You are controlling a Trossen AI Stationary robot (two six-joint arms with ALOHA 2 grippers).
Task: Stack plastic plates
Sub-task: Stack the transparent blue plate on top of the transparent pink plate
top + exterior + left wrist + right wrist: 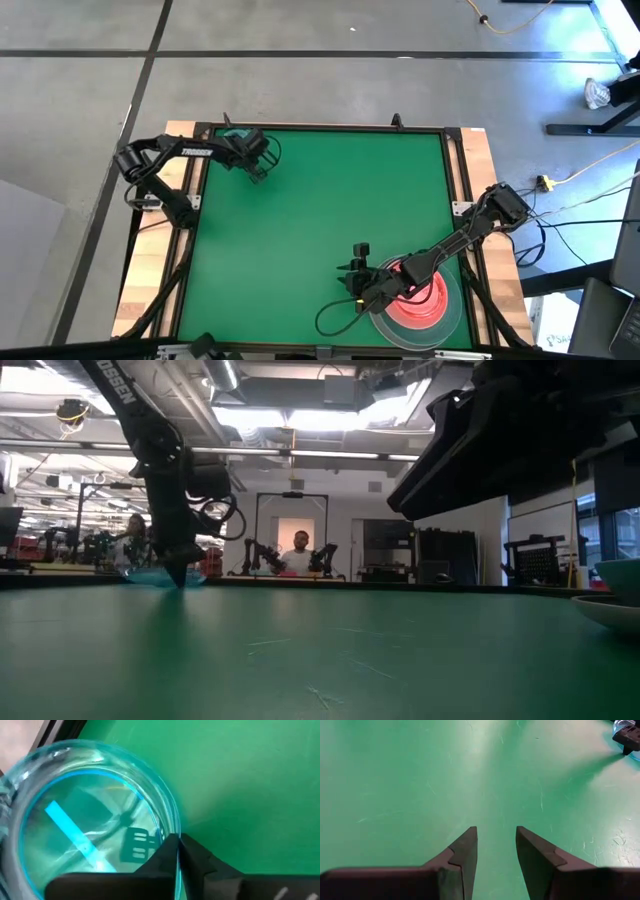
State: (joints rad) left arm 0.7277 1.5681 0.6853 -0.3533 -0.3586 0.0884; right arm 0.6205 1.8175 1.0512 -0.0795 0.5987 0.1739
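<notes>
Left gripper pinches small blue plate at table's far left corner

Its fingers close on the rim; the stack lies diagonally opposite, beneath the right gripper, open and empty

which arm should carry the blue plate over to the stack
Left. Its gripper is already shut on the rim of the small blue plate at the table's far left corner. The right gripper is open and empty beside the stack.
</notes>
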